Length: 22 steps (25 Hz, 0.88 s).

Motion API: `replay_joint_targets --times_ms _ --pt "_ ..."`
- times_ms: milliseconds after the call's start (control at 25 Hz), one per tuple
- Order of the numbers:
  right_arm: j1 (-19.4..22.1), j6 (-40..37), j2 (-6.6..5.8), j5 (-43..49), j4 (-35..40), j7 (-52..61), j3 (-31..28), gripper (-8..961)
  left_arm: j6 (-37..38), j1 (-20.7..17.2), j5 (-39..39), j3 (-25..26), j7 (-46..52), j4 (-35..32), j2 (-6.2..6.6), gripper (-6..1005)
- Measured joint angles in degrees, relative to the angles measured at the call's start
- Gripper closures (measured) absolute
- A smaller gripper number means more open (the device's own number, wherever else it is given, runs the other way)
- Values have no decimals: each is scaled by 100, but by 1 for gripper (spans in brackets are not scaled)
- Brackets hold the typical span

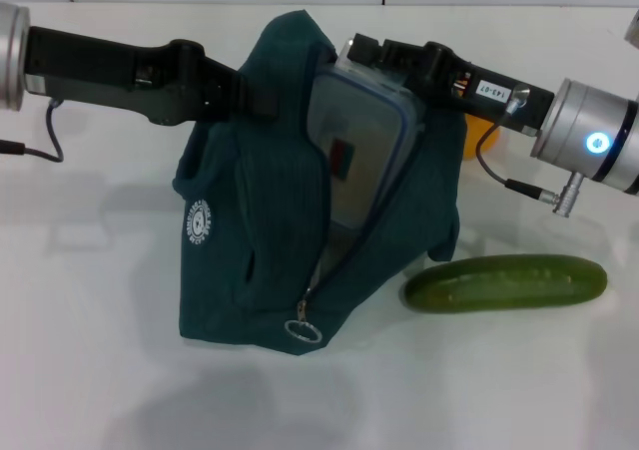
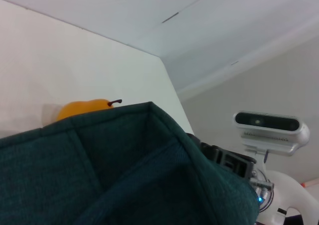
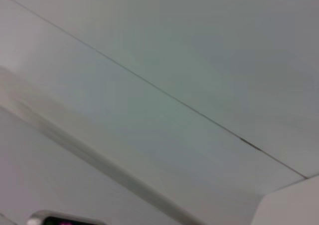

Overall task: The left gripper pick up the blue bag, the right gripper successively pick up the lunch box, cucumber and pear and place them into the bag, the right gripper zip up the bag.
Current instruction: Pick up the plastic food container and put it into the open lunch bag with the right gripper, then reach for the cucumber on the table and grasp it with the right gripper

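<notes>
On white table: blue bag upright, mouth unzipped, top clamped by left gripper. Lunch box standing inside opening, upper edge pinched by right gripper. Cucumber beside bag; pear behind.

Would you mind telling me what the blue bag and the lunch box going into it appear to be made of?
The blue bag looks like soft woven fabric: matte, ribbed and creased, with a metal-looking ring zip pull. The lunch box seems to be clear, rigid plastic with a blue-rimmed lid; its walls are translucent and slightly glossy.
</notes>
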<state>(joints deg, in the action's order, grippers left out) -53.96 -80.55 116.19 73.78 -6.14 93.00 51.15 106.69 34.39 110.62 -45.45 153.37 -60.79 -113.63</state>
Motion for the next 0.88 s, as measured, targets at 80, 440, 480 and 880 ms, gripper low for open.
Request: replay_joint_targets --times_ms 80,440,480,880 --pt "-17 53 0 0 -23 -1 0 841 0 4 -1 -6 -22 33 -1 956" --pt "81 -15 -1 -14 -45 -93 -142 812 -35 15 23 1 -70 84 19 956" --pt "143 -43 -1 -7 -31 -124 -230 809 -44 16 33 1 -70 85 24 956" --pt "939 -546 -1 -60 733 -184 -361 498 -70 -32 59 5 -71 57 52 956"
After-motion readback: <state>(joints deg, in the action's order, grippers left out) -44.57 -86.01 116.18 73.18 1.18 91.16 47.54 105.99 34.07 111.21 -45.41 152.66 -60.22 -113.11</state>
